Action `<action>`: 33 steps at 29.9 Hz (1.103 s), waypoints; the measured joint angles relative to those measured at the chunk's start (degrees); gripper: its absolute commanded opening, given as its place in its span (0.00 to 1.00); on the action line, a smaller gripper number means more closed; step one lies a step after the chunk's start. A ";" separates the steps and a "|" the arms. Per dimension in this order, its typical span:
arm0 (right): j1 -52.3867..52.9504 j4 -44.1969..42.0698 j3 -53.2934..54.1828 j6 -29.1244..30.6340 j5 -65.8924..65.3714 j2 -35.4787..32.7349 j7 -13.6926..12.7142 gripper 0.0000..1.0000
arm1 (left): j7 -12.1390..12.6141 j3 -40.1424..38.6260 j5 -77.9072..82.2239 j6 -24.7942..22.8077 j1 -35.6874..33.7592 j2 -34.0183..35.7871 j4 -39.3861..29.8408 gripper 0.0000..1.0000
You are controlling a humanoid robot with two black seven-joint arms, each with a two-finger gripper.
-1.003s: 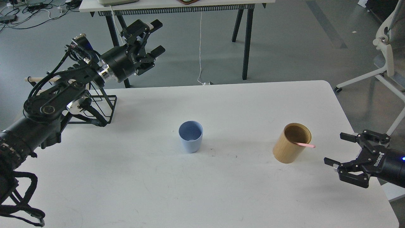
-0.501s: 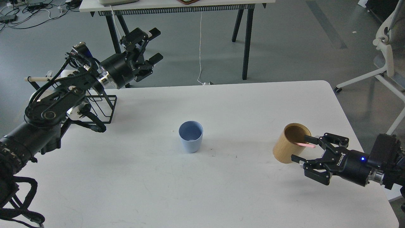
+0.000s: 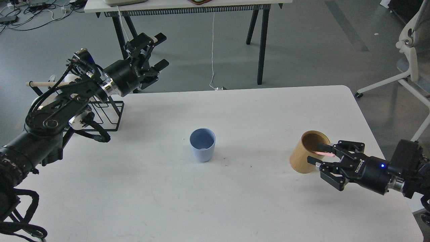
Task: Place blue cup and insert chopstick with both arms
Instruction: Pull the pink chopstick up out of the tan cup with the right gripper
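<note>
The blue cup (image 3: 202, 144) stands upright and empty at the middle of the white table (image 3: 215, 208). A pale pink chopstick (image 3: 323, 153) leans out over the right rim of a tan wooden cylinder (image 3: 307, 152) at the right. My right gripper (image 3: 319, 155) is open at the cylinder's right rim, its fingers either side of the chopstick's protruding end. I cannot tell whether they touch it. My left gripper (image 3: 160, 49) is open and empty, raised past the table's far left edge.
A black wire rack (image 3: 104, 114) with a long wooden rod (image 3: 42, 83) stands at the table's left edge under my left arm. Another table (image 3: 188, 6) stands behind. A white chair (image 3: 408, 64) is at the right.
My right gripper has come in from the right edge to the cylinder's rim, around the chopstick's end. My left gripper has drawn back a little to the left.
</note>
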 measured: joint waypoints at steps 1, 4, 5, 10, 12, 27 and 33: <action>0.02 0.00 0.13 0.00 0.05 -0.08 0.01 0.33 | 0.00 0.00 0.00 0.00 0.00 -0.01 0.06 0.99; 0.11 0.00 0.58 0.00 0.08 -0.19 0.01 0.25 | 0.00 0.00 0.00 0.00 0.00 -0.08 0.11 0.99; 0.12 0.00 0.75 0.00 0.09 -0.22 0.01 0.23 | 0.00 0.00 -0.01 0.00 0.00 -0.10 0.11 0.99; 0.21 0.00 1.33 0.00 0.14 -0.57 0.02 0.12 | 0.00 0.03 -0.01 0.00 0.01 -0.19 0.12 0.99; 0.22 0.00 1.76 0.00 0.16 -0.88 0.01 0.08 | 0.00 0.07 -0.01 0.00 0.01 -0.20 0.12 0.99; 0.32 -0.04 4.99 0.00 1.44 -3.22 0.02 0.00 | 0.00 0.18 -0.01 0.00 0.77 -0.21 0.12 0.99; 2.04 0.53 6.54 0.00 5.56 -5.69 0.02 0.00 | 0.00 0.18 -0.01 0.00 0.79 -0.21 0.12 0.99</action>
